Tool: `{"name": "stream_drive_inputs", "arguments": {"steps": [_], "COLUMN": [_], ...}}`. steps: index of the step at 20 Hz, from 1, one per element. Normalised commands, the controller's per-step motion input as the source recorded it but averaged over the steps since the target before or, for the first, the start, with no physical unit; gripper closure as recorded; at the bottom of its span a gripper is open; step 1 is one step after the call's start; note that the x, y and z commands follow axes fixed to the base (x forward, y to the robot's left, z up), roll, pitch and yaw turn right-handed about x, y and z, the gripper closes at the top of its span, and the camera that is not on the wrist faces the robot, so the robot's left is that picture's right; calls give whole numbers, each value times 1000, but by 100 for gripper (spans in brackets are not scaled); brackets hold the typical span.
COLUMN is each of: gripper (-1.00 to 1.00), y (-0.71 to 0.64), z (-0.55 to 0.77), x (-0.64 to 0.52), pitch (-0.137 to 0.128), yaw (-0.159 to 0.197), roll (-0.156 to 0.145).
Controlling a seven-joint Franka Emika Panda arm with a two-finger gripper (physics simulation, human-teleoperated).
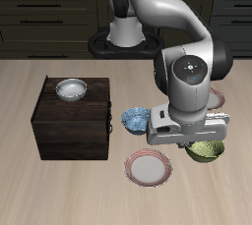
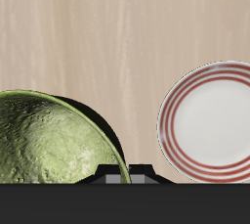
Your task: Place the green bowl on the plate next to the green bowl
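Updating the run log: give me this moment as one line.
phase: lift | gripper: holding green bowl by its rim | bowl: lifted off table | plate: beside bowl, empty

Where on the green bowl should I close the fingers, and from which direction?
Grip the green bowl by its thin rim, coming straight down from above, one finger inside and one outside. It is upright and open, and its rounded wall likely gives no flat sides to pinch. Prefer the rim section facing the plate.

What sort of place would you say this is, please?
Probably a simulated kitchen: dark cabinets line the back, and a wooden table holds bowls and a striped plate, with a robot arm holding a green bowl there.
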Motion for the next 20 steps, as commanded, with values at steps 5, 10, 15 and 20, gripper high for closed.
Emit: {"name": "stream_drive_inputs", "arguments": {"steps": [5,10,15,20], "gripper": [100,100,100,100], "y": [-137,-147,-78,-312], "z": [212,448,37,34], "x": [14,-53,30,135], "pitch": [-14,-71,-19,3], "yaw": [-33,-29,18,-19], "roll": [-15,-2,-11,-39]}}
